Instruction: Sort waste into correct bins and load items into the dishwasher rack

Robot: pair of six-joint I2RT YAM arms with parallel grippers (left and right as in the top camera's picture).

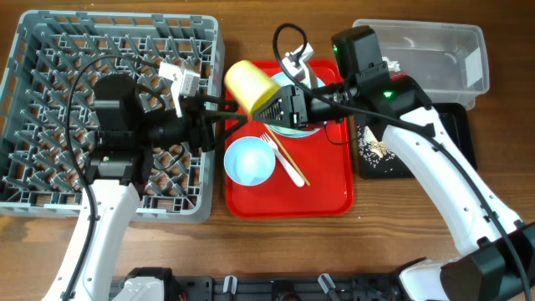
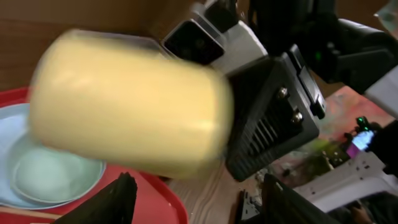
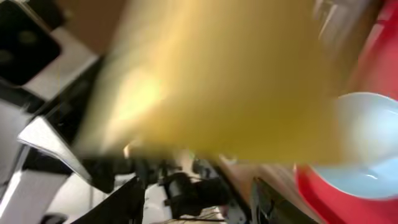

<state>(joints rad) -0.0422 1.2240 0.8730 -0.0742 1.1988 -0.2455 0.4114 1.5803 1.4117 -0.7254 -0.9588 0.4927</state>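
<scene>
- Left gripper [image 2: 199,190]: fingers spread well apart. Nothing sits between them; the cup lies past their tips.
- Right gripper [image 3: 196,193]: fingers also stand apart. Its own camera shows only a yellow smear ahead, so whether either pad touches the cup cannot be told.
- Small yellow plastic cup [image 1: 251,85]: lying on its side in the air between the two grippers, over the far left corner of the flat red serving tray [image 1: 326,180], just beside the rack. Blurred in both wrist views.
- Risk 1: neither gripper visibly clamps the cup. If the left jaws do not close round it first, it probably drops.
- Risk 2: a fall from here likely strikes the tray below, beside the large plate.
- Risk 3: the two grippers are very near each other; a further advance by either could knock fingers together.
- Large grey pegged plastic dishwasher rack [image 1: 50,100]: empty of dishes where visible. A sideways cup could wedge on pegs; it needs turning first.
</scene>
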